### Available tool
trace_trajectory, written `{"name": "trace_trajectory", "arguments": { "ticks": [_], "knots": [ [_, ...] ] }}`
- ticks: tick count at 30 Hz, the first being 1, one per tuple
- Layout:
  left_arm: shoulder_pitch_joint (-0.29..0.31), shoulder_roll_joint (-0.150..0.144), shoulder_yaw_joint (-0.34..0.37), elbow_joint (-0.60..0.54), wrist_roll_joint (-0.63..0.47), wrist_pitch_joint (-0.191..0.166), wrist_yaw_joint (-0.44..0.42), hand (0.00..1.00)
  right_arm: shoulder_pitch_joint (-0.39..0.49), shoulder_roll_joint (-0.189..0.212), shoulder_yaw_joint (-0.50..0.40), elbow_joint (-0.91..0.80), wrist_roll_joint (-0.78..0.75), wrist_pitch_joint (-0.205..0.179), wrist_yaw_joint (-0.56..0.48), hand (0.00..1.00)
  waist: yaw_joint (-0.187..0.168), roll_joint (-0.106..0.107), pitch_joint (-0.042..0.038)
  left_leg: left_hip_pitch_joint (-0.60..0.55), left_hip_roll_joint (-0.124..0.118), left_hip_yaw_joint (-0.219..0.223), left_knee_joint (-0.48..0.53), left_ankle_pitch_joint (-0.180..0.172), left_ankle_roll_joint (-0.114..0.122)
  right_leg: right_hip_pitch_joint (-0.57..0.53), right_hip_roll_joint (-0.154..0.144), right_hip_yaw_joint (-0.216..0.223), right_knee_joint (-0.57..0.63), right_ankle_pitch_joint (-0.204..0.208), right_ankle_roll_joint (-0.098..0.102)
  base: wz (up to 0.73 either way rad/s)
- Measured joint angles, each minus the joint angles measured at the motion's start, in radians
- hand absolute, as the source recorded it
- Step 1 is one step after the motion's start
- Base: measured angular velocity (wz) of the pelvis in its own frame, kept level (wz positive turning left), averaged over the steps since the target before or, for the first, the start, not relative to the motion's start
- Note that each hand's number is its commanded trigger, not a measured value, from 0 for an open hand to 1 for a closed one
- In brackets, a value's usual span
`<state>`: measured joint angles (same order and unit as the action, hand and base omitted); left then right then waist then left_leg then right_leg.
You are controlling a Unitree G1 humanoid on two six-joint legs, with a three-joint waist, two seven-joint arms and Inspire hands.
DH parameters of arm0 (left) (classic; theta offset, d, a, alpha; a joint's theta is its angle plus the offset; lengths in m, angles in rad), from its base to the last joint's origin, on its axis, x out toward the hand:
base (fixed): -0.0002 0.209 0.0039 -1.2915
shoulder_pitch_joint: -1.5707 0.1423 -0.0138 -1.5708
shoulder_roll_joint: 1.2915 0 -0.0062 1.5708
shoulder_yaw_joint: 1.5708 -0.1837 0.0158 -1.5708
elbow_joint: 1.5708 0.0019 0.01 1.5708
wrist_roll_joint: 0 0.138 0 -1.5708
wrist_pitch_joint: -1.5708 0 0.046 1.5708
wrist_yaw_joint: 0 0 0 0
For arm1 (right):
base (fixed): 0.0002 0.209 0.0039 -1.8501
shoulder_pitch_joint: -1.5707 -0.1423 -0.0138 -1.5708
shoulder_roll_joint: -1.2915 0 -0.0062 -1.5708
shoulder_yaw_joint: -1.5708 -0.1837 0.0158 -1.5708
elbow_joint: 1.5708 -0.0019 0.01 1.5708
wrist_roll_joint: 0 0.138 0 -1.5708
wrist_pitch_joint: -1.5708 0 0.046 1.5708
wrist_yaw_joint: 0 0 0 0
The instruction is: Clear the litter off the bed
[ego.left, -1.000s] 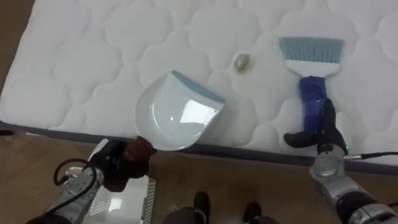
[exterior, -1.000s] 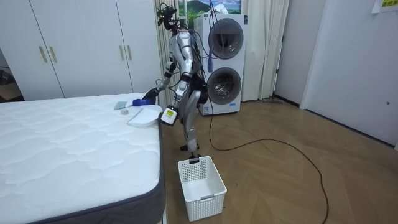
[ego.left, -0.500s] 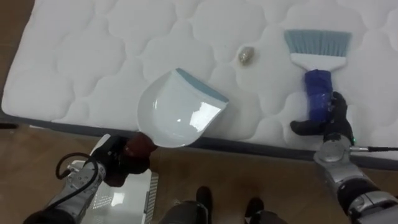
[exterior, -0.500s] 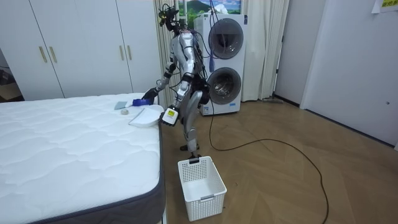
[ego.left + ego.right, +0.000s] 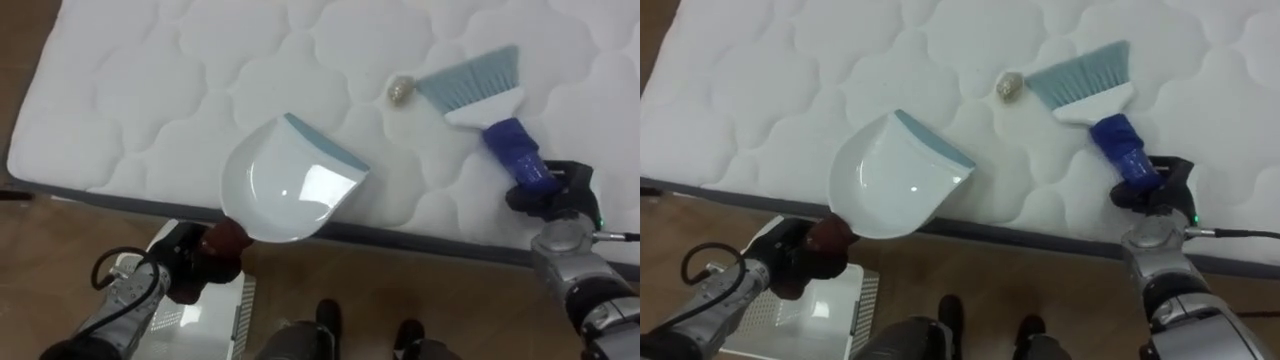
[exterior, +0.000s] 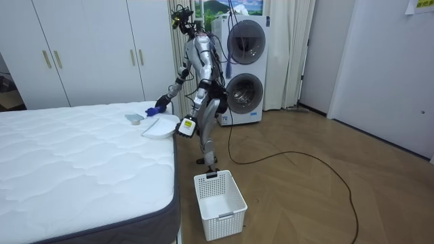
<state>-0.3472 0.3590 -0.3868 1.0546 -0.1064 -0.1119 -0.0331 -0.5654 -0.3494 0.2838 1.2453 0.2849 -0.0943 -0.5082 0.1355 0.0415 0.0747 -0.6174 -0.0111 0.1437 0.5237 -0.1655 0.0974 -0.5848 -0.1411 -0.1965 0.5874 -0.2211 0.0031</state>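
Observation:
A white dustpan with a blue-grey lip lies on the white quilted mattress, near its front edge. My left hand hangs below that edge, shut on the dustpan's dark red handle. A brush with pale blue bristles and a blue handle lies tilted, its bristles just right of a small crumpled scrap. My right hand is curled round the end of the brush's handle. In the room view I stand bent at the bed's corner.
A white slatted basket stands on the wooden floor beside the bed and appears under my left arm. Stacked washing machines stand behind me. A dark band runs along the mattress's front edge.
My right hand has closed on the brush's handle and swung the brush. Its bristles have turned left, up to the scrap. The dustpan and left hand have stayed put.

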Motion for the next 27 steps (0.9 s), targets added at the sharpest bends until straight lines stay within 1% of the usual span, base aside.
{"name": "trace_trajectory", "arguments": {
  "ticks": [6, 8, 11, 16, 24, 27],
  "knots": [
    [-0.007, 0.0, 0.0, 0.0, 0.0, 0.0, -0.005, 1.0, -0.004, 0.0, -0.017, 0.0, 0.056, 0.0, 0.038, 1.0, -0.001, -0.002, 0.0015, 0.0, 0.001, 0.0, 0.009, 0.0, 0.0, 0.005, -0.002, -0.005, 0.002, -0.003, 0.0, 0.0],
    [-0.01, 0.0, 0.0, 0.0, 0.0, 0.0, -0.015, 1.0, -0.004, 0.002, -0.023, 0.0, 0.066, 0.004, 0.05, 1.0, -0.001, -0.005, 0.0034, -0.001, 0.001, 0.0, 0.009, -0.001, 0.002, 0.005, -0.007, -0.009, 0.004, -0.005, -0.001, 0.04],
    [-0.01, 0.0, 0.0, -0.001, 0.001, 0.002, -0.022, 1.0, -0.004, 0.002, -0.023, 0.0, 0.079, 0.004, 0.055, 1.0, -0.001, -0.007, 0.0041, -0.001, 0.001, -0.001, 0.01, -0.002, 0.002, 0.006, -0.002, -0.005, 0.004, -0.005, 0.001, 0.04],
    [-0.008, 0.001, 0.0, -0.007, 0.001, 0.019, -0.026, 1.0, -0.004, 0.002, -0.022, 0.008, 0.081, 0.006, 0.075, 1.0, -0.001, -0.006, 0.0035, -0.001, 0.001, -0.006, 0.01, -0.002, 0.002, 0.007, 0.002, -0.001, 0.002, -0.004, 0.003, 0.0],
    [-0.006, 0.002, 0.0, -0.017, 0.0, 0.021, -0.039, 1.0, -0.005, -0.007, -0.023, 0.028, 0.077, 0.007, 0.073, 1.0, -0.003, -0.006, 0.0012, 0.0, -0.001, -0.011, 0.014, -0.001, 0.002, 0.014, 0.001, -0.007, 0.002, -0.004, 0.003, 0.01],
    [-0.006, 0.004, -0.001, -0.023, 0.001, 0.03, -0.04, 1.0, -0.007, -0.018, -0.022, 0.031, 0.042, 0.01, 0.074, 1.0, -0.001, -0.008, 0.0005, 0.001, -0.001, -0.012, 0.014, -0.001, 0.002, 0.014, 0.001, -0.004, 0.003, -0.004, 0.003, 0.0]
  ]
}}
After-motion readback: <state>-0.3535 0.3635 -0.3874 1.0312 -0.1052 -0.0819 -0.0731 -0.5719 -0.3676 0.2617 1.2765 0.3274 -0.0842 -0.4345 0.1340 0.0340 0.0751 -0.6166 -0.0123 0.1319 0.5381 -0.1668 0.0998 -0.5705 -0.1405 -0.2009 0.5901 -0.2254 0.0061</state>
